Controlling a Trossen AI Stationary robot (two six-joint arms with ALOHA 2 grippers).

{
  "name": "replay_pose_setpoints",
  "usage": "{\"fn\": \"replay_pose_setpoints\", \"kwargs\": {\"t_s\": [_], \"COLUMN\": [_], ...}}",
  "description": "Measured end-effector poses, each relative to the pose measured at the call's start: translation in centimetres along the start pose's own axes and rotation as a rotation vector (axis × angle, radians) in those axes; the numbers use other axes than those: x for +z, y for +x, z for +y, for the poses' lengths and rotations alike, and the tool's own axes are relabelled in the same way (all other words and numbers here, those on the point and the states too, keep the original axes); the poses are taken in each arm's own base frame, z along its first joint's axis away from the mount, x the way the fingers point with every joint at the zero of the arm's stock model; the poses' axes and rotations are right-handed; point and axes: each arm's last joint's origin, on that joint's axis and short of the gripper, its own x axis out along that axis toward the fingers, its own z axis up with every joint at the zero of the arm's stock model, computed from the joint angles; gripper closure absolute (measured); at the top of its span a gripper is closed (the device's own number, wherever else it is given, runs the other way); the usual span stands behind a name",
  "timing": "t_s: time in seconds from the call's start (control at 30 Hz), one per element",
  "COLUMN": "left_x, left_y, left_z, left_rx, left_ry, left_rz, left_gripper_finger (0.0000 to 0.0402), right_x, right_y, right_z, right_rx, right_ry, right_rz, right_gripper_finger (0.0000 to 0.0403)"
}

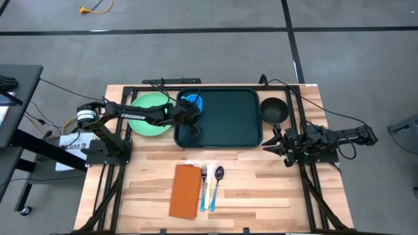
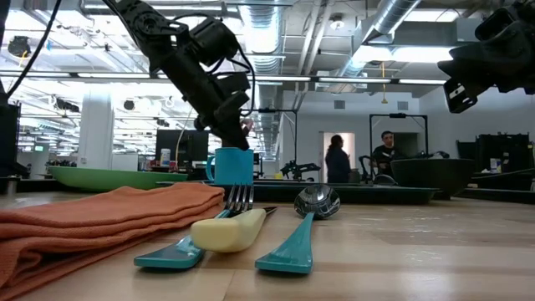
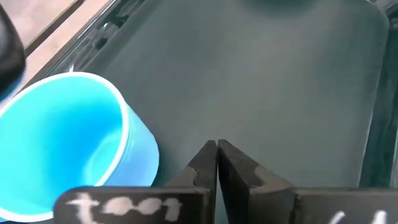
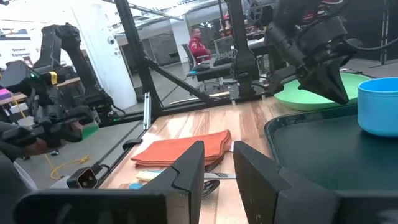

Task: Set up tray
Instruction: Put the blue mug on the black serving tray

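Seen only from the left wrist: left claw (image 3: 217, 163) pressed fully shut on nothing, fingertips touching over bare floor of the tray (image 3: 261, 81), with the blue cup (image 3: 68, 143) standing just beside them, apart. Seen only from the low view: cup upright, claw tip hanging just above its rim, two people in the room far behind.

From overhead, left claw (image 1: 194, 126) hovering over the tray's (image 1: 228, 121) left part; tray spreading away from that claw toward the right arm, most of its floor bare. Cup (image 1: 192, 103) just beyond the claw, in the tray's far left corner. Light-green plate (image 1: 149, 112) behind the claw along its own arm, touching or nearly touching the tray's left rim.

Nearer the bench's (image 1: 261, 189) front edge, well apart from the claw: orange cloth (image 1: 185, 190), fork (image 1: 204, 186) and spoon (image 1: 216, 186) side by side, bare wood around them.

Past the tray's right rim, dark bowl (image 1: 273, 109) on the bench. Right claw (image 1: 274, 142) waiting beyond the tray's near right corner, fingers narrowly parted, holding nothing; from its wrist view, cloth and tray corner ahead.
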Motion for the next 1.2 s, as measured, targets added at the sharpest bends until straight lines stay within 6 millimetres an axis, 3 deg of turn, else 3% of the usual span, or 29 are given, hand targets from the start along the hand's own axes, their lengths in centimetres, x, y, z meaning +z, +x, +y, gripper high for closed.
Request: {"fn": "replay_pose_setpoints", "kwargs": {"t_s": [0.3,0.43,0.6,1.2], "left_x": [-0.4,-0.9,-0.6,-1.5], "left_y": [0.4,1.2,1.4,2.8], "left_z": [-0.3,-1.9,-3.0,0.4], "left_rx": [0.008,-0.01,0.09,0.214], "left_ry": [-0.007,0.015,0.076,0.062], "left_rz": [0.019,0.014,-0.021,0.083], "left_gripper_finger": [0.0386,0.0377,0.0374,0.0374], "right_x": [0.0,0.0,0.0,0.0], "right_y": [0.0,0.0,0.0,0.0], "right_z": [0.0,0.0,0.0,0.0], "right_rx": [0.0,0.0,-0.001,0.0], "right_ry": [0.0,0.0,0.0,0.0], "right_rz": [0.0,0.0,0.001,0.0], "right_gripper_finger": [0.0321,0.0321,0.0321,0.0321]}}
